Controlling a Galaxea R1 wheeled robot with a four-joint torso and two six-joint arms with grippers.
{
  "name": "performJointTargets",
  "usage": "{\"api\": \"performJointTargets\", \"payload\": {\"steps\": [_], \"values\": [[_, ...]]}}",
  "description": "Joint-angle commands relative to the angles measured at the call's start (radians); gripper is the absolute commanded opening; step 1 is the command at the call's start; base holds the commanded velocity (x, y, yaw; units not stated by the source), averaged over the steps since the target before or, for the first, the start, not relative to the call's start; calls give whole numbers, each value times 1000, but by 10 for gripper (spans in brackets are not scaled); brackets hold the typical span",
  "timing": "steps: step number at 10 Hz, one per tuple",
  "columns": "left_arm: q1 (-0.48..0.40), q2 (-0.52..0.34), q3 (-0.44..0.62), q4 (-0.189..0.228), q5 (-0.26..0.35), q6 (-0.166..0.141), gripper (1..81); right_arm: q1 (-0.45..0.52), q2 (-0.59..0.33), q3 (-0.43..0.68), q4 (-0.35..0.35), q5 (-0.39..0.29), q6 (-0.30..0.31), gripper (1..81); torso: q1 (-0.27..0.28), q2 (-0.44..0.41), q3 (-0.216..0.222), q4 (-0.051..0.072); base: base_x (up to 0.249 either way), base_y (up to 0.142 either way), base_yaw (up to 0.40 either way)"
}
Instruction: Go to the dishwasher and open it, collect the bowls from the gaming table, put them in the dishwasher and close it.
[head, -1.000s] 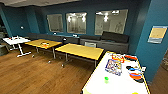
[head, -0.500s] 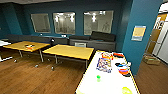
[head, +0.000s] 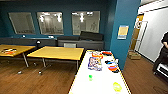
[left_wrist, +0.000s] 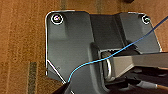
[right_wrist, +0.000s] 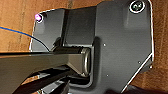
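The white-topped gaming table (head: 105, 82) runs away from the robot, a counter crowded at its far end with colourful game boxes (head: 95, 63) and a stack of bright rings (head: 112, 67). Nearer lie the bowls: a bright green bowl (head: 90, 77), and well apart from it a pale yellow-green bowl (head: 117, 86) by the edge. Yellow-wood tables (head: 56, 53) stand to one side, a teal pillar (head: 124, 32) on the other, a person (head: 163, 53) beyond. The view has swung since a second ago, bringing the gaming table closer to the middle. I cannot tell how either hand stands.

Two yellow-wood tables (head: 56, 53) stand on the wooden floor (head: 30, 80), a person (head: 162, 56) beside the white wall (head: 156, 32)
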Motion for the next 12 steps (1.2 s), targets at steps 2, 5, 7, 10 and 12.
{"api": "performJointTargets", "payload": {"steps": [2,5,7,10,12], "values": [[-47,-4,0,6,45,3,811,54,-5,5,-1,-51,-1,811,0,0,0,0,0,0,-338],[-47,-6,1,4,45,3,811,54,-4,5,-1,-51,-1,811,0,0,0,0,0,-21,-124],[-47,-6,1,3,44,3,811,54,-5,5,-1,-51,-1,811,0,0,0,0,0,0,0],[-47,-4,0,1,44,0,811,54,-5,5,-1,-51,-1,811,0,0,0,0,30,0,0],[-48,-4,-2,1,44,0,811,56,-5,4,0,-51,-1,811,-3,-2,0,0,118,0,0]]}}
